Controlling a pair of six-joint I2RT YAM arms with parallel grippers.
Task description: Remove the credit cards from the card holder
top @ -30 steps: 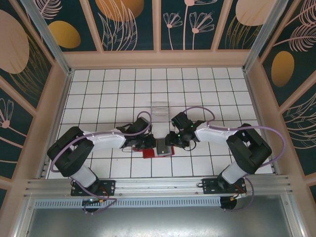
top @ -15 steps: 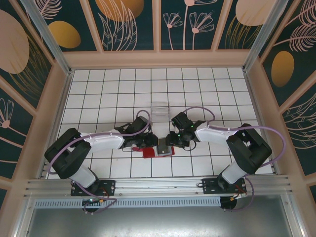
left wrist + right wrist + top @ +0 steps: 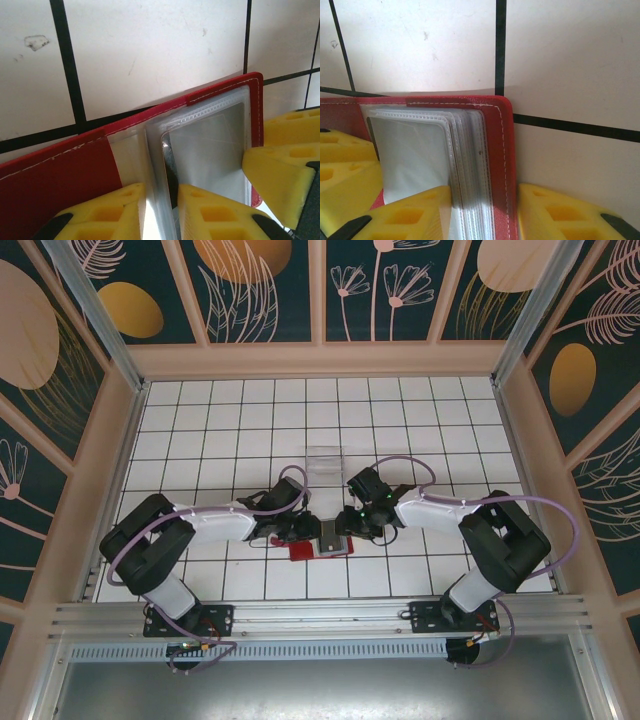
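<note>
The red card holder (image 3: 303, 551) lies open on the tiled table between both grippers. In the left wrist view its red cover (image 3: 60, 175) frames clear sleeves, and one sleeve holds a grey credit card (image 3: 210, 150). My left gripper (image 3: 160, 215) (image 3: 300, 531) stands slightly open, with a raised sleeve leaf and the card's left edge in its gap. My right gripper (image 3: 485, 220) (image 3: 347, 527) is partly open around the stack of sleeves and the red cover (image 3: 497, 150), one finger on each side. A right fingertip (image 3: 280, 185) rests at the holder's right edge.
A clear plastic box (image 3: 323, 462) stands just behind the grippers, towards the middle of the table. Wooden walls ring the white tiled table (image 3: 220, 420). Both arms (image 3: 210, 525) are folded low and meet near the front centre.
The left jaws have widened a little around the sleeve leaf. The left arm's elbow shifted slightly and came back. The holder and the right gripper stay put.
</note>
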